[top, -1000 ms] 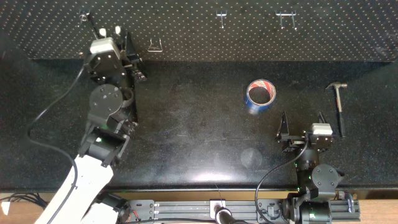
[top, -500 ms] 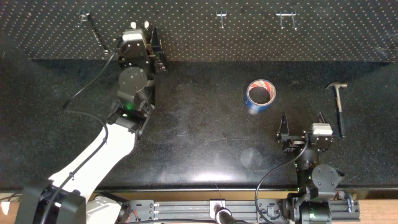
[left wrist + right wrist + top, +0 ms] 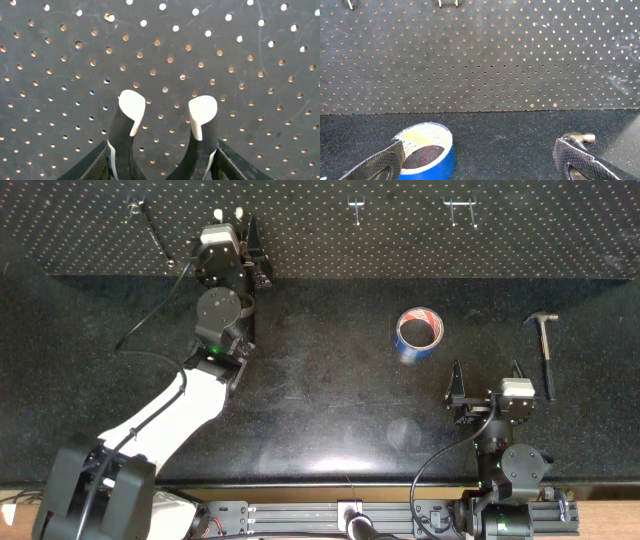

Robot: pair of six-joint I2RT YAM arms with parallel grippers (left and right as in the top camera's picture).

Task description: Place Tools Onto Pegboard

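My left gripper [image 3: 232, 230] is up against the pegboard [image 3: 320, 225], shut on a black tool [image 3: 131, 112] that has two white-tipped handles [image 3: 218, 216]. In the left wrist view those handles point at the perforated board, between my gripper [image 3: 164, 157] fingers. A thin dark tool [image 3: 152, 228] hangs on the board to its left. On the table lie a blue tape roll [image 3: 418, 332] [image 3: 427, 150] and a hammer [image 3: 543, 340] [image 3: 577, 137]. My right gripper [image 3: 485, 387] [image 3: 479, 150] rests open near the front, between the roll and the hammer.
Bare metal hooks [image 3: 355, 210] [image 3: 460, 212] stick out of the upper pegboard at the middle and right. The black tabletop [image 3: 300, 380] is free between the two arms. The left arm's cable [image 3: 150, 320] trails over the table's left side.
The left arm has swung right along the pegboard with the white-tipped tool, from beside the hanging thin tool to where a wire hook showed. The right arm stayed still.
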